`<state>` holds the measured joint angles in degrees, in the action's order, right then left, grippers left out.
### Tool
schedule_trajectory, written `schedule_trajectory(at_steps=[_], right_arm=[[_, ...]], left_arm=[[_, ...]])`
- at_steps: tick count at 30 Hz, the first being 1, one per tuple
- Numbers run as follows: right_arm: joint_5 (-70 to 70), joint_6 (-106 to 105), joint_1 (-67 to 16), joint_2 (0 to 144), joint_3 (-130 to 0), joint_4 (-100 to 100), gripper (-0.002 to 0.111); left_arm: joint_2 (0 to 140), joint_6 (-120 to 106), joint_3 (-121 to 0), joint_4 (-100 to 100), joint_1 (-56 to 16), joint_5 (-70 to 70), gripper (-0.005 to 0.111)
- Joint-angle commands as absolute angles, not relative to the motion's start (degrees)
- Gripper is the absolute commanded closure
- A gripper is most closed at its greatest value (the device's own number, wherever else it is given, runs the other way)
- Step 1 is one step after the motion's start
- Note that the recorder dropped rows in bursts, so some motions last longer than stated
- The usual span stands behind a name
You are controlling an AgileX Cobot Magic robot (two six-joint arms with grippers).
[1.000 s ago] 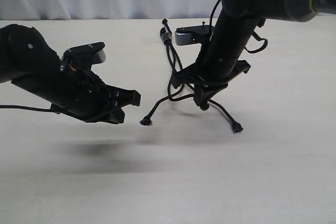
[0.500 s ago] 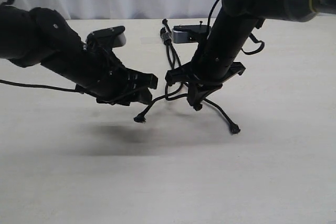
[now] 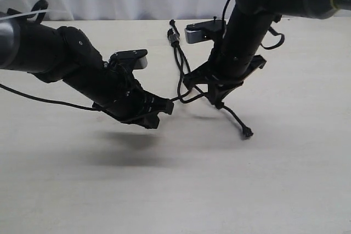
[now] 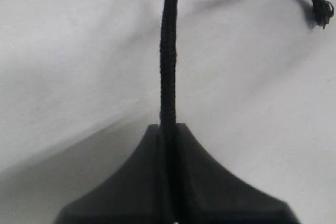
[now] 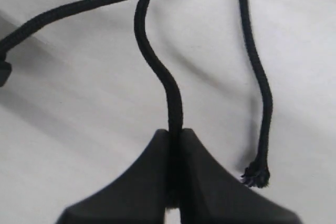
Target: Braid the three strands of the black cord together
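Pale beige flat matte tabletop [image 3: 274, 190] fills the exterior view. A thin black braided cord [image 3: 177, 61] lies on it, its joined end with a small dark clamp [image 3: 174, 38] at 12 o'clock, near the far edge. The cord runs toward centre and splits into three strands. One strand [image 3: 235, 118] slopes down toward 3 o'clock, its frayed knob [image 3: 248, 133] touching the surface; the right wrist view shows a knob [image 5: 255, 176] flat on the top. The other two strands are off the surface near centre. Soft grey shadows [image 3: 126, 154] sit at 8 o'clock.
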<state>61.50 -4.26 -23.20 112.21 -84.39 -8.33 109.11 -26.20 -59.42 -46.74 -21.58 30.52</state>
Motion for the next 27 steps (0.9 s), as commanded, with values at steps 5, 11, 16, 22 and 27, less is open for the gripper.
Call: schedule_trajectory(at_steps=[5, 11, 16, 22, 27], right_arm=[[59.24, -6.20, -17.18, 111.60, -83.08, -4.66, 0.104], [50.63, -9.72, -13.73, 111.98, -79.68, -4.76, 0.104], [48.24, -11.38, -12.52, 115.25, -78.29, -5.50, 0.104], [48.59, -15.86, -12.52, 119.31, -78.29, -10.05, 0.104], [50.00, -18.39, -12.52, 121.28, -78.29, -12.16, 0.104]], left_arm=[[109.25, -26.51, -59.61, -47.23, -22.02, 31.36, 0.107], [109.25, -26.51, -59.61, -47.38, -22.02, 31.48, 0.107], [109.25, -26.51, -59.61, -47.38, -22.02, 31.48, 0.107], [109.25, -26.51, -59.61, -47.38, -22.02, 31.48, 0.107], [109.25, -26.51, -59.61, -47.38, -22.02, 31.59, 0.107]])
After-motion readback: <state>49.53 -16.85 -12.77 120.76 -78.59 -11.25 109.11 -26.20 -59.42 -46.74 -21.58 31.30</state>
